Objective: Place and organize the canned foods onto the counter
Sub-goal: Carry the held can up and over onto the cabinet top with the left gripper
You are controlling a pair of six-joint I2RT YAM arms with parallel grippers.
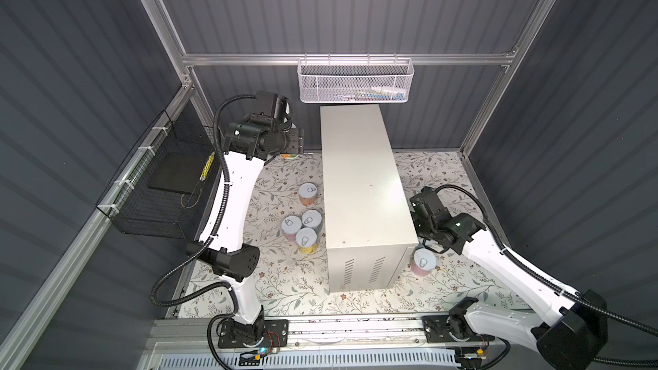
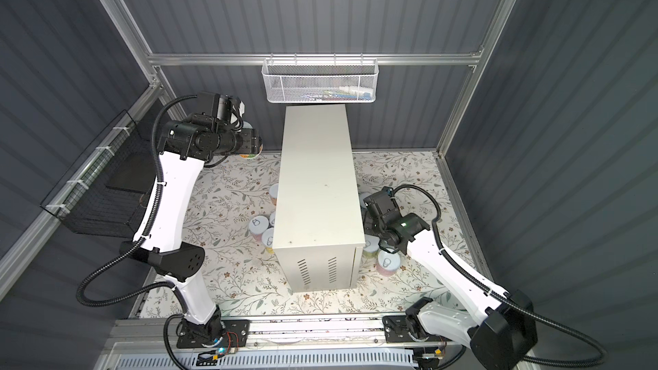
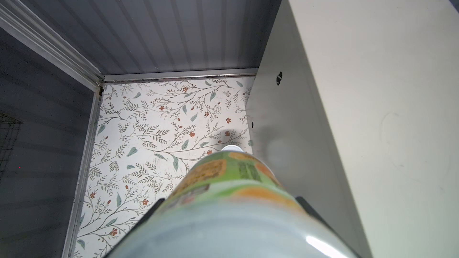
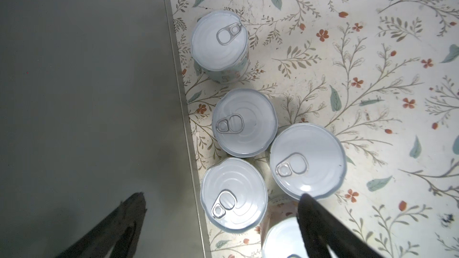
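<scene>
Clamps a green-and-orange can (image 3: 236, 182) in the left gripper (image 1: 297, 141), up beside the far left edge of the counter (image 1: 359, 179), probably high enough to clear the top. Spreads the right gripper (image 4: 221, 196) wide and empty over five cans (image 4: 244, 122) huddled on the floral mat (image 4: 372, 70) against the counter's right side, likely choosing one. Shows short tins with pale pull-tab lids and pastel labels. Leaves four more cans (image 1: 306, 240) by the left side, none on top yet.

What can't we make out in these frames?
- Held can: label blurred in the left wrist view, too close.
- Cans right of the counter: in a top view the counter and right arm hide all but the pink can.
- Fifth can, right wrist view: cut off by the frame edge and a finger.
- White mesh basket contents: too small, behind mesh, both top views.
</scene>
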